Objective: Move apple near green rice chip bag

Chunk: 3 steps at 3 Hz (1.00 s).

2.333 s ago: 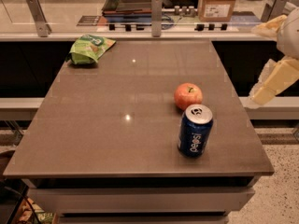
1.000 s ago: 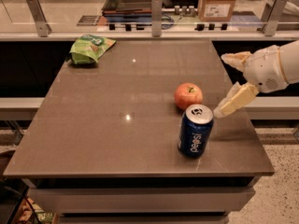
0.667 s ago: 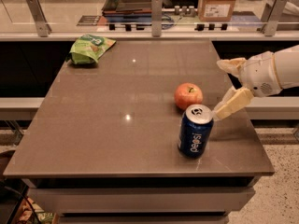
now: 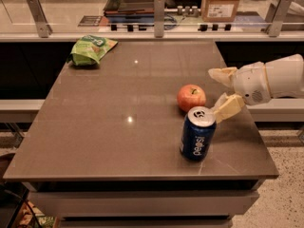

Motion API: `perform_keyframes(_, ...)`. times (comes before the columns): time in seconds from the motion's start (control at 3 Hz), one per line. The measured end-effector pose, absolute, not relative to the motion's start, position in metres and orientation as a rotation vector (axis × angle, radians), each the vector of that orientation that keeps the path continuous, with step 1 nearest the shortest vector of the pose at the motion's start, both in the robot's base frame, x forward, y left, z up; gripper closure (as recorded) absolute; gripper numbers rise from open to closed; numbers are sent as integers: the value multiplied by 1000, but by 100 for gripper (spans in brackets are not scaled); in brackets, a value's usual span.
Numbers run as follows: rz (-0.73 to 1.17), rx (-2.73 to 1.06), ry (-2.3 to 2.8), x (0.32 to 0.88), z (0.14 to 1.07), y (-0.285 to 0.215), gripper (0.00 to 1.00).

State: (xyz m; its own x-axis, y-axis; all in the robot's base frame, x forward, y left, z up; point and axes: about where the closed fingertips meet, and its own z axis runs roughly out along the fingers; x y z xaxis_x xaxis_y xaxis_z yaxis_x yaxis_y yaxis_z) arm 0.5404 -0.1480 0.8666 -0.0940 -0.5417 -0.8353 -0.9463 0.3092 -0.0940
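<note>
The apple point(image 4: 191, 97) is small, round and red-orange and sits on the brown table point(image 4: 118, 127), right of centre. The green rice chip bag point(image 4: 91, 49) lies wrinkled at the table's far left corner. My gripper point(image 4: 219, 91) comes in from the right on a white arm, just right of the apple and apart from it. It is open and empty, with one cream finger point(image 4: 222, 74) above and one finger point(image 4: 228, 108) below, the lower one close to the can's top.
A blue soda can point(image 4: 197, 133) stands upright just in front of the apple. A glass-railed counter point(image 4: 156, 18) with a cardboard box point(image 4: 221, 3) runs behind the table. The table's right edge lies under my arm.
My arm has come in from the far right and lower. The open gripper has moved left towards the apple. Apple, can and bag have not moved.
</note>
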Motion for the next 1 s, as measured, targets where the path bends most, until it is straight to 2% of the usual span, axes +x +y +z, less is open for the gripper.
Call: perform_keyframes(1.0,713,-1252,1698,573,853,-120,0)
